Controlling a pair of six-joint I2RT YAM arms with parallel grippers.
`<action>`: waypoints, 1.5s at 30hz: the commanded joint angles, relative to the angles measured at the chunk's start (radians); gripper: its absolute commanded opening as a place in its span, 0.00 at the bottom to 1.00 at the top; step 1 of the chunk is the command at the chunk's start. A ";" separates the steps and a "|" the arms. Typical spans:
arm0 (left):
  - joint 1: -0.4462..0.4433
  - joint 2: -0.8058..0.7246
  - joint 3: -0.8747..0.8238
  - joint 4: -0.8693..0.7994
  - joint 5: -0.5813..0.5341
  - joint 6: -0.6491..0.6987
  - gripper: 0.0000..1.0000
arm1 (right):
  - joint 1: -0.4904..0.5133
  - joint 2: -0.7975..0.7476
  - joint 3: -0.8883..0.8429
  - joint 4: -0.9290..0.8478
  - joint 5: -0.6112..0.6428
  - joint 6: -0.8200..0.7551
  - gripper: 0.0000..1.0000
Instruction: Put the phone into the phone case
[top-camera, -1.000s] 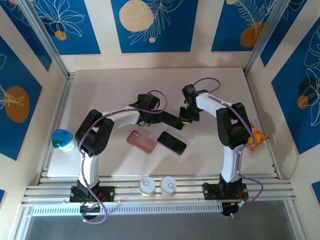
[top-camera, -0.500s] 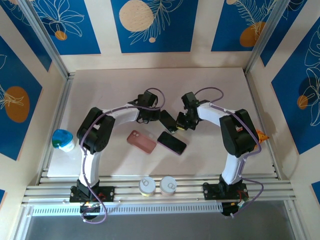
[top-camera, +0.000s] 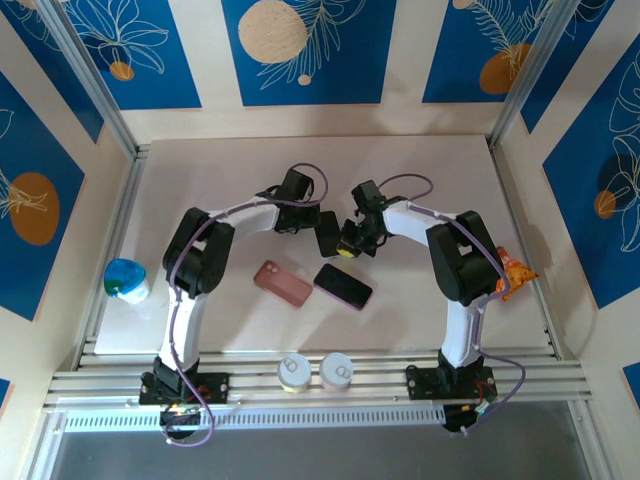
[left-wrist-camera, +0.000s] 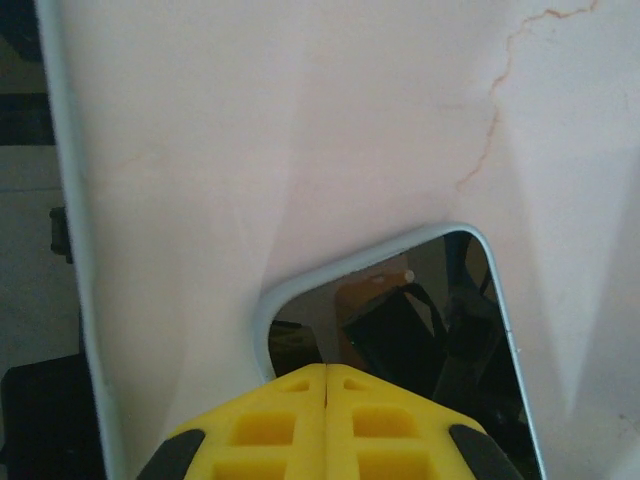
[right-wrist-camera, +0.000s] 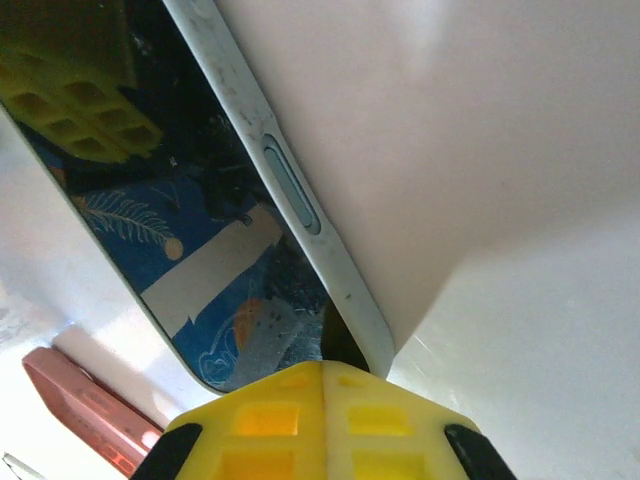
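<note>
Phone (top-camera: 328, 236) is lying flat on the desk (top-camera: 220, 190) between the arms, its ends disappearing under yellow fingers and its long axis running roughly near-to-far. The left end effector (left-wrist-camera: 326, 370) and right end effector (right-wrist-camera: 322, 366) are each pressing their fingers fully together.

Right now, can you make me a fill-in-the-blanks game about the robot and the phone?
1. The left claw and the right claw are both shut on the ____.
2. The phone case lying on the table is coloured ____.
3. The claws' fingers are coloured ____.
4. On the metal rails stand ____ round tins.

Missing words: phone, pink, yellow, two.
</note>
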 joint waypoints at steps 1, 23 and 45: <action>0.017 -0.006 0.023 -0.045 0.038 0.000 0.00 | 0.006 0.063 0.055 0.035 0.005 -0.016 0.00; 0.125 -0.475 -0.323 -0.009 0.027 -0.054 0.00 | 0.027 0.143 0.086 0.197 0.015 0.237 0.00; 0.141 -0.553 -0.384 -0.054 0.000 -0.039 0.00 | 0.048 0.236 0.258 0.134 0.046 0.185 0.00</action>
